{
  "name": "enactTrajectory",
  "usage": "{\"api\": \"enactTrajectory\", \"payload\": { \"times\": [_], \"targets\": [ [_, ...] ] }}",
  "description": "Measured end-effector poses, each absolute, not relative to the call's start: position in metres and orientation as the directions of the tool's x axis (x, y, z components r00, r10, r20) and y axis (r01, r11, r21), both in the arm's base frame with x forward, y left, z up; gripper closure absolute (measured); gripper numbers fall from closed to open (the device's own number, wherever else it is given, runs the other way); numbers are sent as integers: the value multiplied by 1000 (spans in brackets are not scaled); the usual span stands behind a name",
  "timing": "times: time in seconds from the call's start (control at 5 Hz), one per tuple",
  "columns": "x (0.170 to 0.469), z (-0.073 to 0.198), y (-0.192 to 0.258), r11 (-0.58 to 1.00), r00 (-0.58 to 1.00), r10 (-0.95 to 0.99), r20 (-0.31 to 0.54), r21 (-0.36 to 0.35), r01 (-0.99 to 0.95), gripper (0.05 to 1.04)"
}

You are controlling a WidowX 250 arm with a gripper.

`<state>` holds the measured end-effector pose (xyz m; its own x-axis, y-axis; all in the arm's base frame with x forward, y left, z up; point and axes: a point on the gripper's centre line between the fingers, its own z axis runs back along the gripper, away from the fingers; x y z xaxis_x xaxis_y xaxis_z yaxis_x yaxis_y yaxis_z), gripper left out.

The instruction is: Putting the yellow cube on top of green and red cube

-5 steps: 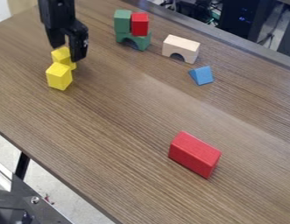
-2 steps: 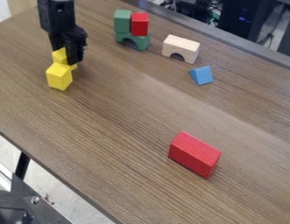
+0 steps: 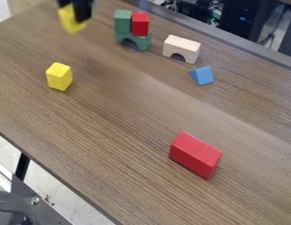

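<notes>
One spare yellow block (image 3: 59, 77) on table (image 3: 124, 132). Gripper (image 3: 73, 11) clamped on yellow cube (image 3: 71, 23), held aloft, presumably for clearance. Right of it, green cube (image 3: 122, 22) and red cube (image 3: 140, 25) side by side on green arch (image 3: 140, 42): likely its seat.

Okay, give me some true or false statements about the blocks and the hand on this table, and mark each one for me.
1. The hand holds a yellow cube off the table. True.
2. The small red block and the upper green block sit side by side on the green arch. True.
3. The blue block is on top of the pale arch. False: it is on the table near that arch.
4. A second yellow block is on the table. True.
5. The large red block touches the blue block. False: they are well apart.
</notes>
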<state>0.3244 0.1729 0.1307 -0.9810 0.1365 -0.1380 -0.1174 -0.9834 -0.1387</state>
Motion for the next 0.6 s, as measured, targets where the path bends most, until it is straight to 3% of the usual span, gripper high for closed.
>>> {"api": "enactTrajectory", "payload": {
  "times": [0.2,0.4,0.6],
  "targets": [
    [343,172,151,-987,-976,58,-211,-159,-24,528],
    [357,199,132,-992,-964,1,-266,-120,32,528],
    [365,185,126,-996,-968,-3,-252,-83,24,528]
  ]
}}
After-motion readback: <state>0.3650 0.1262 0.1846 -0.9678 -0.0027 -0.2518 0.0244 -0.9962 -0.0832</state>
